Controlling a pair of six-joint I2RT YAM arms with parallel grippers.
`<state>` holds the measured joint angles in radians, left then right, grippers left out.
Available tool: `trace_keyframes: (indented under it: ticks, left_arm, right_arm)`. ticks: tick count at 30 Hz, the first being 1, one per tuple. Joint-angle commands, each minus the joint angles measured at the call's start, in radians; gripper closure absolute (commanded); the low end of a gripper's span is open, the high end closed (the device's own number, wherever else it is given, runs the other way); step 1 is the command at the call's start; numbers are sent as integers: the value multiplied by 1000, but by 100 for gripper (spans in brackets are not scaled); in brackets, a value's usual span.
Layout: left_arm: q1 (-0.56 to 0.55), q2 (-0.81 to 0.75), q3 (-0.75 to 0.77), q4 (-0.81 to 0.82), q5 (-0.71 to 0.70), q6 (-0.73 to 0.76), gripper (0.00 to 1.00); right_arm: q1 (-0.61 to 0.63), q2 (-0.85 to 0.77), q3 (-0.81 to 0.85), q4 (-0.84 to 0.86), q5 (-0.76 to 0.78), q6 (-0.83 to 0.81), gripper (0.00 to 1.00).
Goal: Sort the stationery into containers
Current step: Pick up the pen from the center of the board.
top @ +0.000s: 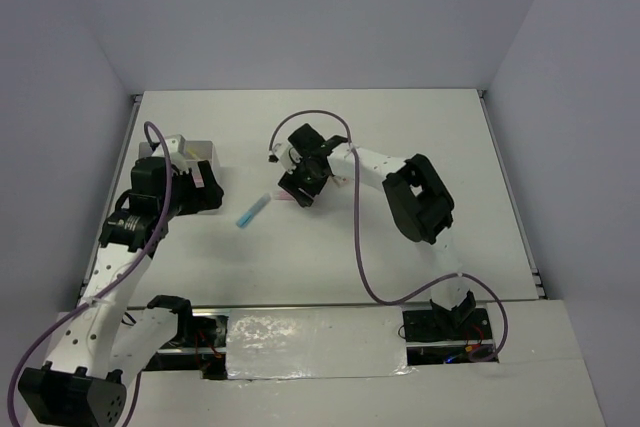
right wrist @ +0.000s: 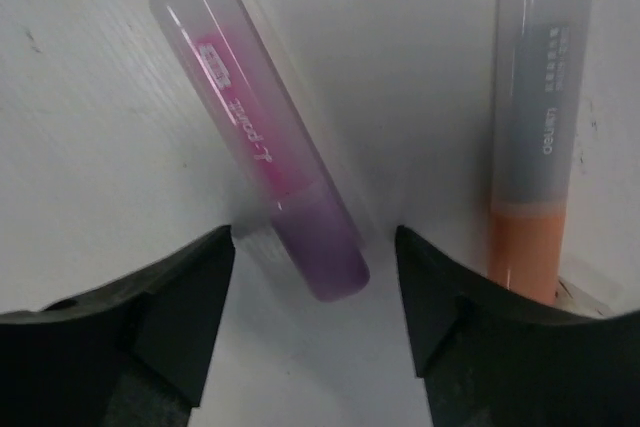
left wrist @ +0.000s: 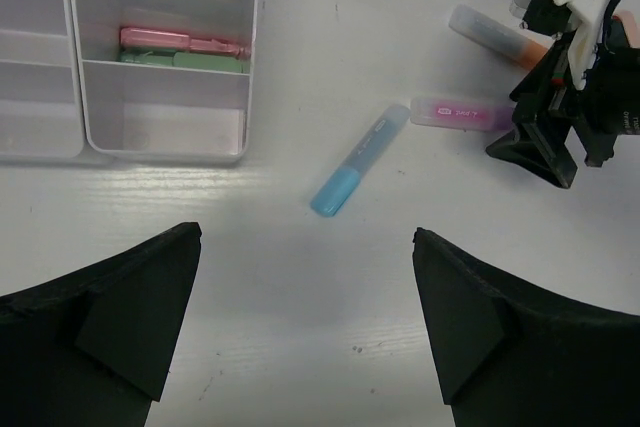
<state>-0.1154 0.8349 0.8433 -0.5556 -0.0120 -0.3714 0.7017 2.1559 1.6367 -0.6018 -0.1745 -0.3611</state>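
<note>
Straddling pink marker (right wrist: 265, 147), right end effector (right wrist: 315, 239) released, left end effector (left wrist: 307, 237) released near organizer (left wrist: 165, 154)

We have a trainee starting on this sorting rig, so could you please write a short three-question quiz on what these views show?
1. True or false: the blue marker lies on the table, outside the organizer.
2. The open jaws of the right gripper stand either side of: A the blue marker; B the pink-purple marker; C no marker.
3. Which two colours of marker share a compartment of the organizer?
Key: 1 true; 2 B; 3 a pink marker and a green marker.
</note>
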Motion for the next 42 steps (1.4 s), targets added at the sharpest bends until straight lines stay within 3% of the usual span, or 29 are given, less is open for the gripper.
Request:
trace_keyframes:
  ticks: [1, 2, 4, 5, 9, 12, 16, 19, 21, 25, 26, 28, 32, 35, 39, 42]
  left_arm:
    - [-1, -10, 17, 37, 23, 25, 1]
    - [-1, -11, 19, 37, 23, 25, 1]
    - [-1, -11, 17, 39, 27, 25, 1]
    - [-1, -11, 17, 39, 24, 23, 1]
    - [-1, -7, 16, 42, 32, 25, 1]
    - [-1, 0, 14, 49, 59, 29, 1]
    - [-1, 26, 19, 89, 228, 14, 1]
    - [-3, 43, -22, 178, 390, -150, 1]
    - [-24, 23, -80, 327, 489, -315, 1]
    - [-148, -8, -157, 563, 454, -610, 1]
    - [-168, -10, -177, 680, 449, -644, 1]
    - [-219, 6, -176, 732, 434, -705, 1]
    - [-285, 46, -145, 773, 403, -730, 2]
    - [-313, 69, -131, 764, 366, -728, 5]
    - [-316, 98, -141, 773, 353, -729, 21]
    - [-316, 122, -128, 757, 337, -709, 25]
  right_arm:
    - [7, 12, 23, -56, -28, -30, 31]
    - [15, 2, 3, -46, -33, -30, 39]
    - [27, -31, -67, 8, -8, -24, 44]
    - [39, -43, -92, 25, 6, -21, 58]
    - [48, -97, -179, 89, 43, -6, 86]
    - [48, -175, -236, 132, 47, 22, 96]
    - [67, -379, -310, 145, 18, 53, 99]
    - [114, -530, -369, 165, 17, 82, 100]
    - [145, -623, -415, 192, 13, 121, 100]
    - [197, -729, -478, 270, 24, 230, 100]
    - [211, -760, -501, 311, 64, 252, 100]
    - [237, -784, -517, 342, 116, 315, 100]
    - [255, -853, -532, 404, 205, 405, 100]
    - [266, -898, -558, 442, 179, 433, 100]
    - [295, -909, -566, 470, 179, 438, 100]
    - [317, -897, -555, 458, 179, 430, 100]
